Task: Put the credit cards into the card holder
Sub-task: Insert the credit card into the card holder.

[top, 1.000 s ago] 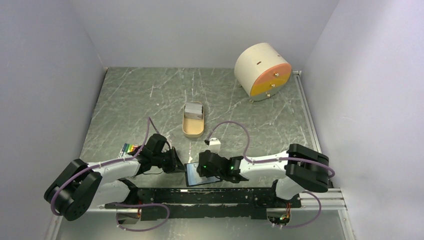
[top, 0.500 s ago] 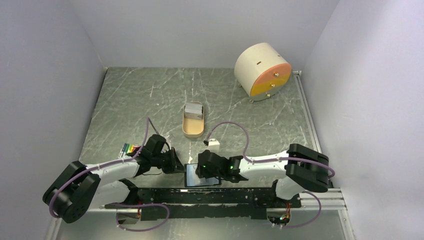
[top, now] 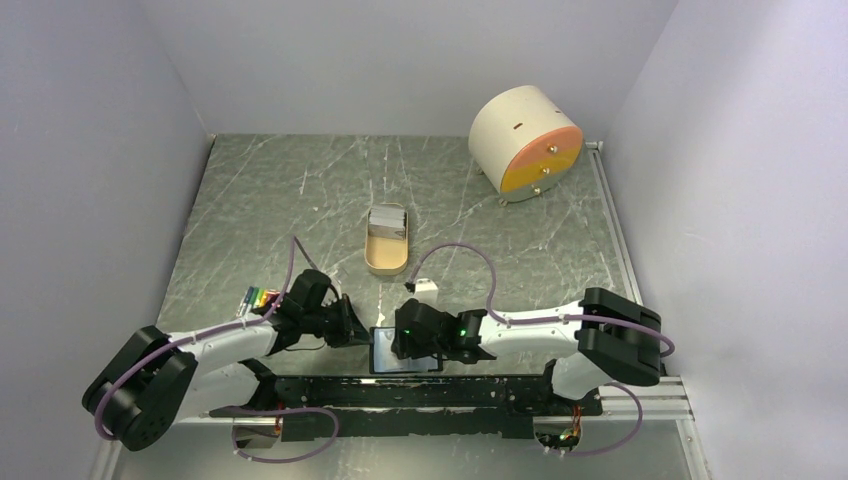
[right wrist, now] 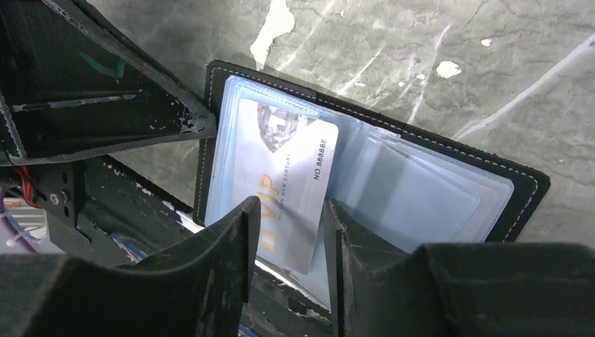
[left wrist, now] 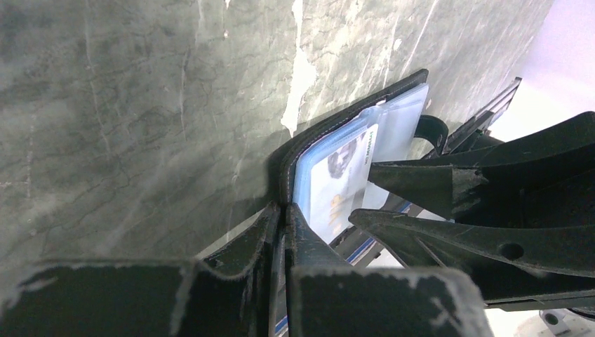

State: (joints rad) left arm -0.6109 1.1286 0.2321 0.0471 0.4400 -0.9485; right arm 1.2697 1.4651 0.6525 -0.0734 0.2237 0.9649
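Near edge of desk, between the two arm bases: black stitched folding card holder (right wrist: 519,189) lies open and flat on the grey marbled desk (top: 300,200), with its clear blue-grey pockets facing up.

Left hand (left wrist: 284,210): fingers pinched tight on the holder's left cover edge. Likely purpose is to anchor the holder so it neither slides nor folds while a card goes in.

Right hand (right wrist: 288,207): fingers a narrow gap apart, tips over the near end of a silvery-white plastic card (right wrist: 281,161) printed VIP. It is not clamped on the card, going by the wrist view. Whether the tips touch it cannot be told.

The card's far end appears to sit under the clear film of the left pocket, while its near end still lies within the holder's edges. Part-way in, by my reckoning. Step in hand: seating this card, which calls for a straight push deeper along the pocket.

Mid-desk: tan oval tray (top: 386,258) with more grey cards (top: 386,218) at its far end, well apart from the holder. These are not yet fetched.

Risk: a card corner could catch on the film lip, or the holder could shift at the desk's edge.
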